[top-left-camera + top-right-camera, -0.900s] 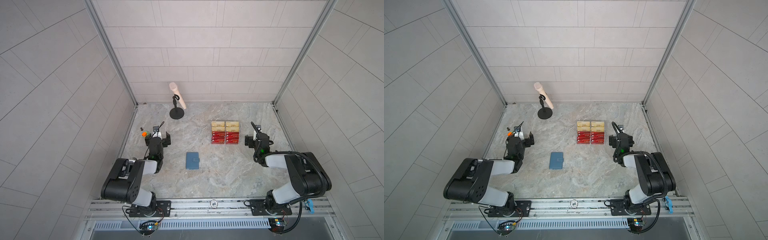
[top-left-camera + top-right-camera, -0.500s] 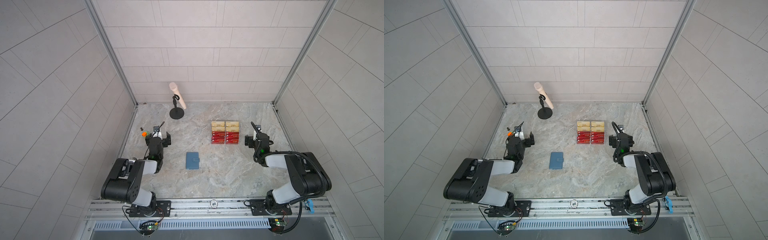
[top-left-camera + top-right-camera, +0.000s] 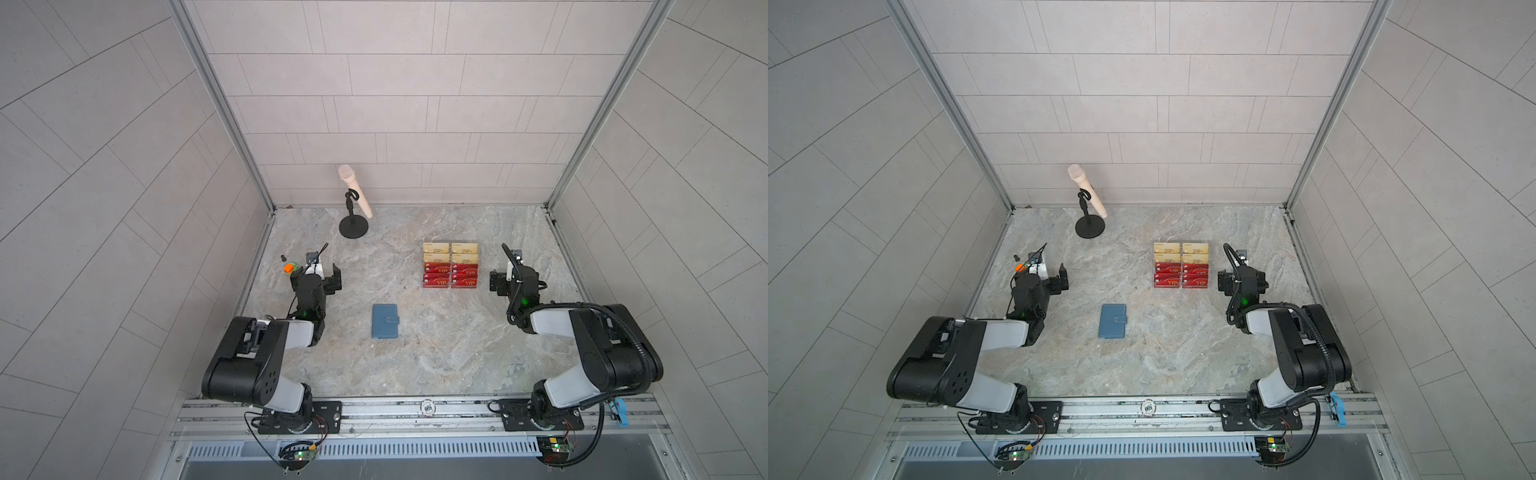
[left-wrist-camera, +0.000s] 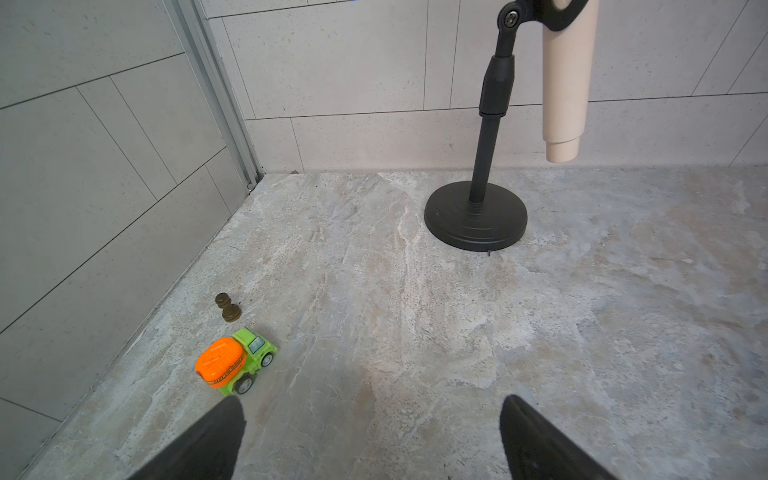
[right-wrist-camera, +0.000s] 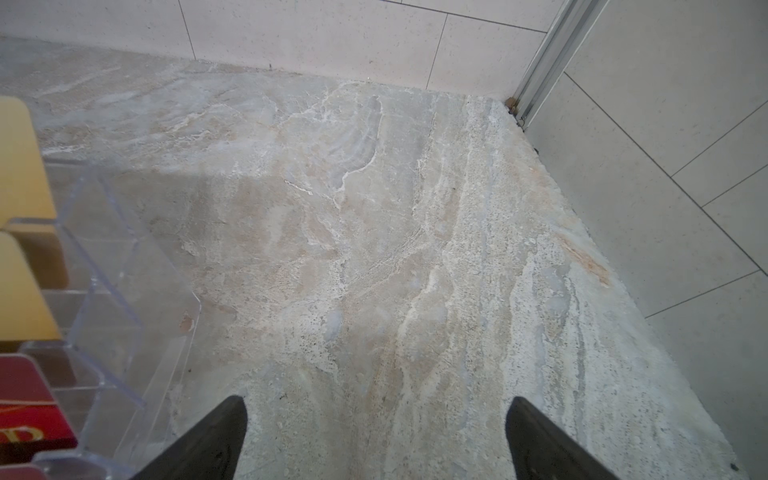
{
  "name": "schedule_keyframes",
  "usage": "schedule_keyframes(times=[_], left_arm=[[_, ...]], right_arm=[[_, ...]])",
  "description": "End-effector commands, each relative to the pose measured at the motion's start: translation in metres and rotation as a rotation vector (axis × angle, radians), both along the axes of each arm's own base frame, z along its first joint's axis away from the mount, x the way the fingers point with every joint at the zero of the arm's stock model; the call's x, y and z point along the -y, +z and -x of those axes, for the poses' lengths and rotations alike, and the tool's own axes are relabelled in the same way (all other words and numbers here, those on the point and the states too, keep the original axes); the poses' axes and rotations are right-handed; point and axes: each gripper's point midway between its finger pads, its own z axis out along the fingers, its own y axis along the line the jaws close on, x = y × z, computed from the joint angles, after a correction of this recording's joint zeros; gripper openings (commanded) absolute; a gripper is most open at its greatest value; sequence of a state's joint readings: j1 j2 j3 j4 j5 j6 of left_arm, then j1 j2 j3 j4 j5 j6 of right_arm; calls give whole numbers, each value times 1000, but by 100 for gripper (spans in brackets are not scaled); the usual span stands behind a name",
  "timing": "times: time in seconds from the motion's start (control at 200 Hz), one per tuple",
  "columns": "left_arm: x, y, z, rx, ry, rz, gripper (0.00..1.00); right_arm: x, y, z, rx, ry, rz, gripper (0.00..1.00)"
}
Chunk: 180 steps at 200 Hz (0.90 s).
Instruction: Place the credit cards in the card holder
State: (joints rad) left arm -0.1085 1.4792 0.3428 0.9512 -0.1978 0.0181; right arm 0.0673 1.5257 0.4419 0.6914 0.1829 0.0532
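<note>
The credit cards (image 3: 451, 277) (image 3: 1181, 276) are red with gold VIP lettering. Several stand in the lower rows of a clear tiered stand right of centre. One red card's edge (image 5: 29, 415) shows in the right wrist view. The card holder (image 3: 385, 326) (image 3: 1113, 321) is a slate-blue wallet lying flat and snapped closed at mid-table. My left gripper (image 3: 316, 277) (image 3: 1047, 279) (image 4: 372, 419) hovers open over bare table at the left, far from the wallet. My right gripper (image 3: 515, 279) (image 3: 1243, 279) (image 5: 376, 419) is open and empty, just right of the stand.
Pale gold cards (image 3: 450, 249) (image 5: 20, 166) fill the upper rows of the clear acrylic stand (image 5: 124, 270). A microphone on a black round-base stand (image 3: 354, 226) (image 4: 476, 216) stands at the back left. A green-and-orange toy truck (image 4: 235, 359) and a small dark piece (image 4: 227, 307) lie by the left wall.
</note>
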Motion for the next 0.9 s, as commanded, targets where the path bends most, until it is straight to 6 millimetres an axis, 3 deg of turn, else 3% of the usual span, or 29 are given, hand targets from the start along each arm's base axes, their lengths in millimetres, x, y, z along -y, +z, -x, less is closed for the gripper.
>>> schedule_keyframes(times=[0.0,0.355,0.551,0.726,0.806,0.896], left_arm=[[0,10,-5,25,-5,2,100],[-6,18,-1,48,32,7,100],[-27,51,1,-11,166,4,100],[-16,90,12,-121,215,5,100],[-9,97,22,-202,238,48,100],[4,95,34,-293,233,107,96]], right_arm=[[0,7,-5,15,2,2,99],[2,9,-3,24,-10,6,99],[9,49,4,27,-57,15,98],[16,93,21,30,-106,-10,94],[3,111,28,17,-80,-91,92],[-30,117,34,-25,44,-146,88]])
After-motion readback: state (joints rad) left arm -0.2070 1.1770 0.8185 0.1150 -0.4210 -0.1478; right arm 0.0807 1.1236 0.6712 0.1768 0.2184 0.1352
